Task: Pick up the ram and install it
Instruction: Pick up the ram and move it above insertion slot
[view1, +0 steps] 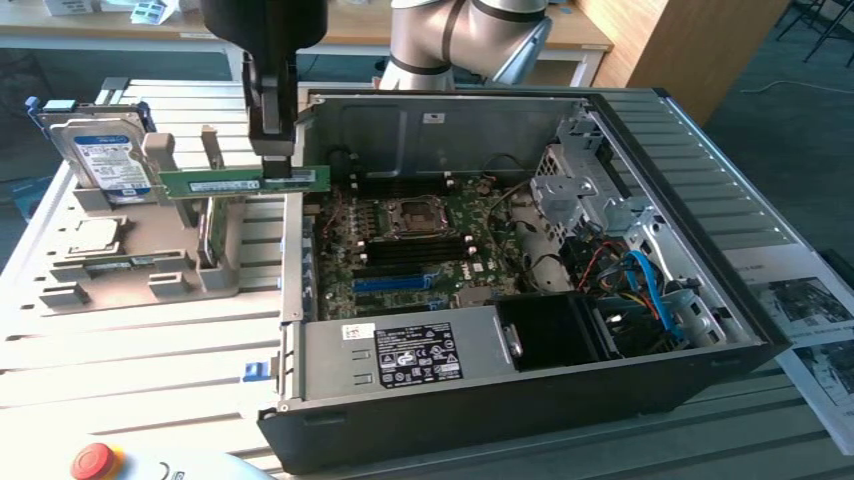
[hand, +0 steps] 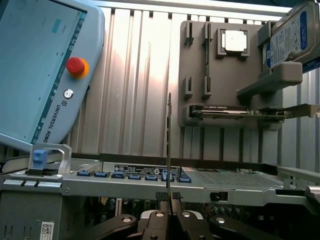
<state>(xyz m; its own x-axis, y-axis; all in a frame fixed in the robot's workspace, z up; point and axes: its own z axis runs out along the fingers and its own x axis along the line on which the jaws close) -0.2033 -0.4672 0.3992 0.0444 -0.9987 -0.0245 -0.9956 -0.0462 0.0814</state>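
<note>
The ram (view1: 244, 183) is a thin green stick held level in the air, lying across the gap between the grey parts holder (view1: 134, 275) and the open computer case (view1: 534, 330). My gripper (view1: 274, 168) comes down from above and is shut on the ram towards its end nearest the case. In the wrist view the ram (hand: 169, 145) shows edge-on as a thin line rising from between my gripper's (hand: 169, 201) fingers. The motherboard (view1: 414, 245) lies inside the case, to the exterior view's right of the ram and lower.
The holder carries a blue-labelled hard drive (view1: 107, 158), a processor chip (view1: 91, 236) and a larger card standing on edge (view1: 207, 232). A teach pendant (hand: 40, 65) with a red stop button (hand: 76, 65) lies near the case's front corner. Cables (view1: 641, 280) crowd the case's right side in the exterior view.
</note>
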